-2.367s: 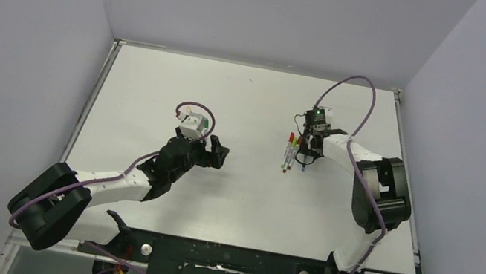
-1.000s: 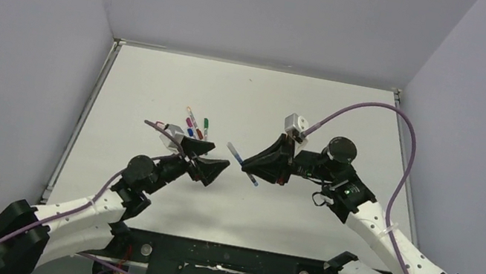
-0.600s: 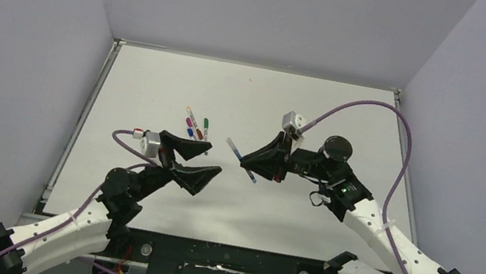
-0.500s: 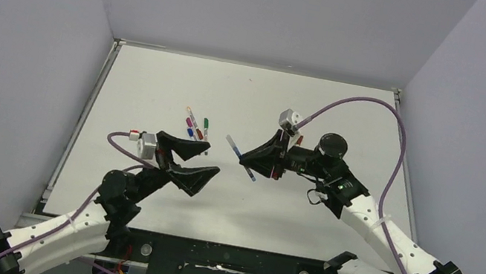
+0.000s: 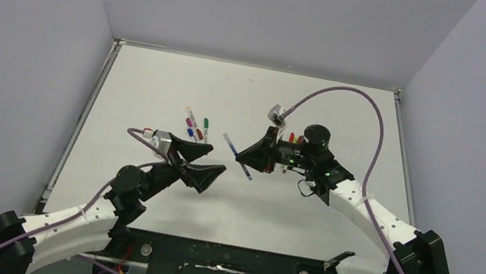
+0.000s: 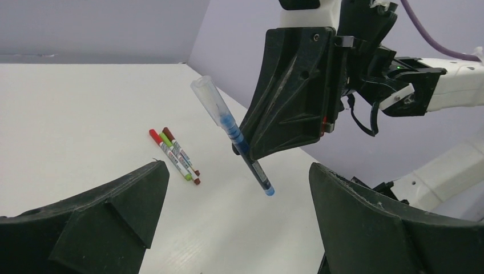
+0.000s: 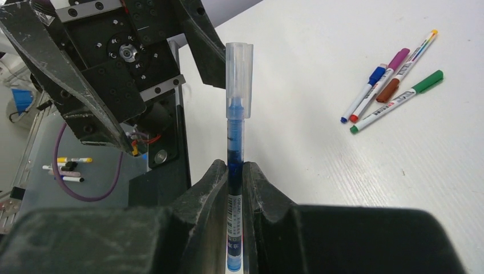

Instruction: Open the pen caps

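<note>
— How do my fingers stand?

— Your left fingers (image 6: 122, 208) are spread as wide as they go and hold nothing. Your right fingers (image 7: 208, 197) are pressed onto a blue pen (image 7: 234, 154), pinching its barrel low down.

— And the bench?

— The white bench (image 5: 159, 84) carries two small lots of pens. The left cluster (image 5: 195, 126) lies beyond your left fingers. It is four pens side by side. Your right wrist view shows blue, purple, brown and green caps on them, and a yellow end on the brown-capped one. The right cluster (image 6: 174, 155) lies just beyond your right wrist, partly hidden from above. It is three pens touching one another, capped red, lime and maroon.

— Where's the pen I'm holding?

— In the air over the middle of the bench, between your two arms. It is tilted and touches nothing but your right fingers. Its capped end points up and toward your left fingers, and its blue tail points down at the bench. From your left wrist it shows in the gap between the spread fingers, but farther out and apart from both.

— The cap?

— The clear cap (image 7: 239, 63) is on, seated on the upper end of the pen, with blue showing through its lower part.
</note>
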Controlling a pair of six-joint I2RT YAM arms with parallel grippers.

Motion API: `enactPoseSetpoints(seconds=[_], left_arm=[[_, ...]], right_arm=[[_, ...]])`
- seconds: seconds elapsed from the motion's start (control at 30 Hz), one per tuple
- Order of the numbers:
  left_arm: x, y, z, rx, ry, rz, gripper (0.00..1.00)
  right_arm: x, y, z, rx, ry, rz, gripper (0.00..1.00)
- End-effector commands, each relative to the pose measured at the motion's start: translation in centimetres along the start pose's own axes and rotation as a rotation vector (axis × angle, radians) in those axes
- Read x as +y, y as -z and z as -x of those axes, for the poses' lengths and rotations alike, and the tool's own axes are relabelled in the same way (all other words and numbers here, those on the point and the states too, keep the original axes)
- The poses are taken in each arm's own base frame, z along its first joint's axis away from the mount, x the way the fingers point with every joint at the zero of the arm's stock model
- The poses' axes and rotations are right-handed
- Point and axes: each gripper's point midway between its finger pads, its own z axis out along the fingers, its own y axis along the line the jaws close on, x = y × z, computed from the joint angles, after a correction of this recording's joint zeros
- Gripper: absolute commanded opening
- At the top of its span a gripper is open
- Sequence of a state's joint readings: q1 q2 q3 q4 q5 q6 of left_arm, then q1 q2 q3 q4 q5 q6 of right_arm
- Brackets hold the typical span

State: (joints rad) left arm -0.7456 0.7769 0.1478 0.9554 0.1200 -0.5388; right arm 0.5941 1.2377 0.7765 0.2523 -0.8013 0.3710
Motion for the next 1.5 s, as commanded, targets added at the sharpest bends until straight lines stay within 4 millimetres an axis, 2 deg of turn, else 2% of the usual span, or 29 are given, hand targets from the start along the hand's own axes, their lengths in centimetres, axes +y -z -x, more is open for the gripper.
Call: enactPoseSetpoints(seconds=[0.0,0.33,0.67,0.77,0.9,1.27,1.37,1.47], left_arm=[[-0.2,-0.7,2.2,-0.093,0.000,0.007,0.98],[2.6,0.1,2.8,-0.156,0.082,0.128,0.98],[3.7,0.2,2.9,-0.179,0.199,0.105,0.96],[3.8,0.3,2.9,-0.181,0.225,0.087,0.86],[3.6,-0.1,2.6,-0.157,0.232,0.063,0.66],[3.5,-0.6,1.7,-0.128,0.265,0.037,0.54],[3.5,-0.7,1.6,-0.125,0.271,0.034,0.47],[3.5,-0.9,1.5,-0.117,0.280,0.030,0.36]], right_arm=[[1.4,-0.8,2.6,-0.041,0.061,0.058,0.00],[1.9,-2.7,1.0,0.032,0.062,0.083,0.00],[1.9,-3.9,0.0,0.074,0.060,0.085,0.00],[1.8,-4.0,0.0,0.076,0.065,0.078,0.00],[1.6,-4.1,-0.2,0.082,0.061,0.069,0.00],[1.1,-4.7,-0.7,0.101,0.052,0.059,0.00],[0.9,-4.9,-0.9,0.107,0.049,0.051,0.00],[0.7,-4.9,-1.0,0.110,0.047,0.045,0.00]])
